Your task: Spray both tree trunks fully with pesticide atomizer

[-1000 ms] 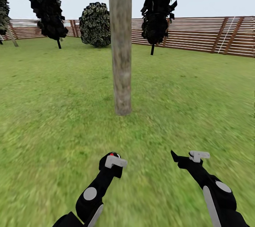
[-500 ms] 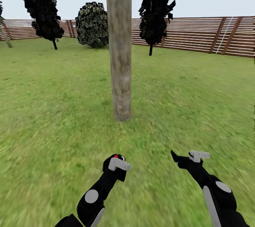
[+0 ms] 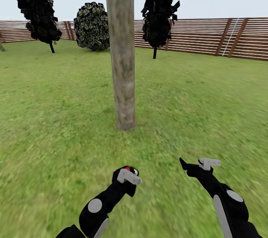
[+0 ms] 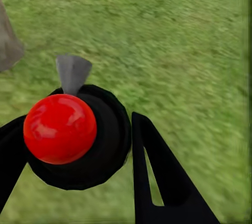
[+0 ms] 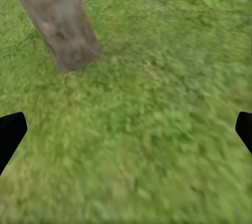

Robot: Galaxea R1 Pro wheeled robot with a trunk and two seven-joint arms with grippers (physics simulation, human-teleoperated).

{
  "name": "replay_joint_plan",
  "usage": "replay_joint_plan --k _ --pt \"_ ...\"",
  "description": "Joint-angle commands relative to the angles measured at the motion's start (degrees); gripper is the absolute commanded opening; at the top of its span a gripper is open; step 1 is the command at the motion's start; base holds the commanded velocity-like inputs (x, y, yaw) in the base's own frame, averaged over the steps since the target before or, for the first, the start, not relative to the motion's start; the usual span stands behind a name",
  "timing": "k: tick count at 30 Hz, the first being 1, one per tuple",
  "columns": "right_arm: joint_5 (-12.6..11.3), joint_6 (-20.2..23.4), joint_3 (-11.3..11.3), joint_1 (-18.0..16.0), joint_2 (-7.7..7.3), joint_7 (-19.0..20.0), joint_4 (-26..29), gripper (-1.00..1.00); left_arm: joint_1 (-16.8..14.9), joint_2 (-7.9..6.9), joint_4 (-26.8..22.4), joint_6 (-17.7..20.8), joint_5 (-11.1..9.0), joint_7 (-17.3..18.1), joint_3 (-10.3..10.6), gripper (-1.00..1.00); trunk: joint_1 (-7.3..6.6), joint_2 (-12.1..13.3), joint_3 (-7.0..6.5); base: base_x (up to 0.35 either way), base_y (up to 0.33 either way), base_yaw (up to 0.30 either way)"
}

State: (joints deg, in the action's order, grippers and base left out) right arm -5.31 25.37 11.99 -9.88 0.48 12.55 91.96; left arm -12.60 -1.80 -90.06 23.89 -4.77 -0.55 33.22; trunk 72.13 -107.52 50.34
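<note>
One thick tree trunk (image 3: 121,50) rises from the grass (image 3: 56,119) just ahead of both arms. The left gripper (image 3: 128,174) has its jaws closed on the pesticide atomizer (image 4: 79,137), red cap toward the wrist camera. The right gripper (image 3: 193,165) is spread wide, empty. Three dark bushes stand by one slatted fence (image 3: 208,37)

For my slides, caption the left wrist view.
Left gripper shut on the pesticide atomizer, red cap toward the camera, over grass, tree trunk nearby.
</note>
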Motion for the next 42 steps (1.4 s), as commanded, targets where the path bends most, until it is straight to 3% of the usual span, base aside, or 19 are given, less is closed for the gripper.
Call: replay_joint_plan --k 1,8,11,13,14,17,22,24,27,30,33,35,42 --pt "-0.56 0.42 0.14 -0.04 0.03 0.18 0.06 1.00 -0.05 -0.68 -0.15 0.40 -0.42 1.29 -0.08 -1.00 -0.01 -0.02 0.05 0.009 0.002 -0.003" --pt "-0.58 0.46 0.09 -0.05 -0.01 0.19 0.06 1.00 0.02 -2.54 -0.52 0.27 -0.61 12.78 -1.73 -1.00 -0.01 -0.02 0.05 0.003 0.001 -0.001" --pt "-0.58 0.78 0.07 -0.05 -0.03 0.19 0.06 1.00 0.08 -2.94 -0.60 0.45 -0.97 18.09 -6.11 -1.00 -0.01 -0.02 0.05 0.000 0.000 0.000" --pt "-0.58 3.70 0.08 -0.64 -0.09 0.58 0.06 1.00 0.10 -3.10 -0.68 0.55 -1.15 24.86 -9.63 -1.00 -0.01 -0.02 0.05 0.000 0.000 0.000" --pt "-0.56 4.75 0.11 -1.01 -0.12 1.08 0.06 1.00 0.11 -3.12 -0.71 0.57 -1.18 26.59 -10.28 -1.00 -0.01 -0.02 0.05 0.000 0.000 0.000" --pt "-0.40 9.53 0.56 -3.12 -0.57 5.71 0.05 1.00 0.12 -3.06 -0.70 0.57 -1.24 32.67 -14.04 -1.00 -0.01 -0.02 0.05 0.000 0.000 0.000" --pt "-0.47 14.43 0.78 -4.48 -2.65 9.74 0.05 1.00 0.12 -2.96 -0.64 0.63 -1.24 34.78 -16.83 -1.00 -0.01 -0.02 0.05 0.000 0.000 0.000" --pt "-0.45 19.03 0.93 -6.10 -3.95 14.14 0.04 1.00 0.12 -2.88 -0.60 0.60 -1.12 35.40 -17.61 -1.00 -0.01 -0.02 0.05 0.000 0.000 0.000" --pt "-0.33 21.41 1.23 -7.43 -4.72 16.85 0.04 1.00 0.12 -2.86 -0.62 0.40 -1.04 35.59 -17.79 -1.00 -0.01 -0.02 0.05 0.000 0.000 0.000" --pt "-0.41 23.15 1.82 -9.67 -6.49 18.70 0.05 1.00 0.12 -2.83 -0.60 0.27 -0.86 35.72 -17.88 -1.00 -0.01 -0.02 0.05 0.000 0.000 0.000" --pt "-0.46 26.18 2.12 -13.25 -8.14 19.83 0.06 1.00 0.12 -2.83 -0.57 0.03 -0.75 35.80 -17.89 -1.00 -0.01 -0.02 0.05 0.000 0.000 0.000" --pt "-0.48 29.84 2.25 -16.25 -9.90 22.96 0.06 1.00 0.12 -2.79 -0.50 -0.19 -0.68 35.76 -17.81 -1.00 -0.01 -0.02 0.05 0.000 0.000 0.000" --pt "-0.54 33.61 2.33 -19.69 -11.80 28.62 0.06 1.00 0.06 -2.69 -0.28 0.03 -0.42 35.63 -17.65 -1.00 -0.01 -0.02 0.05 0.044 0.000 0.000"
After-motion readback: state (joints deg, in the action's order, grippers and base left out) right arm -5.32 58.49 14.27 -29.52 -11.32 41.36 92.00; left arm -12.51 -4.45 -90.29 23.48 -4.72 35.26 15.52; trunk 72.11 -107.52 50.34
